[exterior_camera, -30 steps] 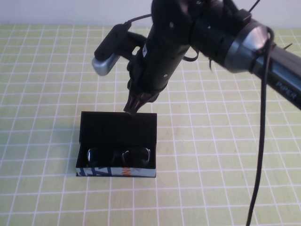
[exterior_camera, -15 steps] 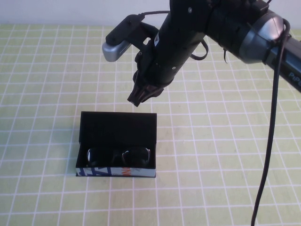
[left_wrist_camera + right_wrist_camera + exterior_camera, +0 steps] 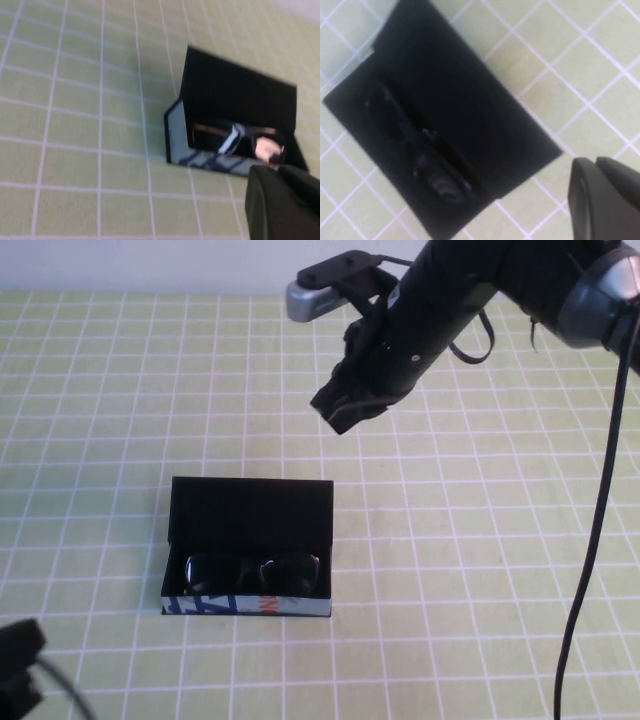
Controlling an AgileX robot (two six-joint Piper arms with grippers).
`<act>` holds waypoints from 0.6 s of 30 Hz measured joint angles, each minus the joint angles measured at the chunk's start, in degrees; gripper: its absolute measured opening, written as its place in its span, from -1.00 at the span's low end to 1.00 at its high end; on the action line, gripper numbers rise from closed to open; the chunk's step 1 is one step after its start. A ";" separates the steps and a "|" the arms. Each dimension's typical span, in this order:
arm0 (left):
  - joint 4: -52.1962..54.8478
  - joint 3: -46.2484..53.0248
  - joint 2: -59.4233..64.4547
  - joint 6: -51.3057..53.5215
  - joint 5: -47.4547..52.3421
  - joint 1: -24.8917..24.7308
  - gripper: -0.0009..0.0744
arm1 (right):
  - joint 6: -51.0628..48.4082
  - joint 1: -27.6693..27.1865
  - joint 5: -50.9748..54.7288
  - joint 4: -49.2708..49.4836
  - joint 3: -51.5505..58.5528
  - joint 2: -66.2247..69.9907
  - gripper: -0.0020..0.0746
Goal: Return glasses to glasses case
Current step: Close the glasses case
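Matte black and box-shaped, the glasses case [image 3: 249,545] stands open on the desk [image 3: 480,570], its lid upright at the far side and its white front wall, printed in blue and orange, facing the robot. The glasses [image 3: 253,573] lie inside along that front wall, folded, with thick glossy black rims and greyish lenses; in the left wrist view the glasses [image 3: 239,142] catch bright reflections against the dark lining of the glasses case [image 3: 235,117].

Since a second ago the right gripper [image 3: 345,412] has moved level away from the lid, farther out and toward the robot's right; it now hangs well clear of the case, over bare desk beyond it. Its fingers are pressed together with nothing between them. The case and spectacles have not shifted.

The left gripper [image 3: 18,670] has newly come into sight at the near left corner of the high view, low and well apart from the case; its fingers are closed.

The desk is covered in a smooth pale yellow-green cloth ruled with a white grid.
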 joint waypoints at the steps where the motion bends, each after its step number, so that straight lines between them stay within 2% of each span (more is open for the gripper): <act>1: -0.30 -1.43 3.76 2.16 1.73 -0.66 -0.98 | 0.00 -0.64 0.00 0.30 0.00 0.27 -0.98; 6: -8.27 -6.71 21.66 16.74 7.09 -2.99 -0.98 | 0.37 -2.99 0.00 1.42 0.00 0.83 -0.98; 14: -39.71 -10.73 46.13 54.18 8.01 -3.41 -0.98 | 1.76 -3.83 0.00 6.21 0.00 1.59 -0.98; 18: -51.96 -12.62 56.80 67.36 7.91 -3.41 -0.98 | 1.90 -3.81 -0.20 7.64 0.00 2.98 -0.98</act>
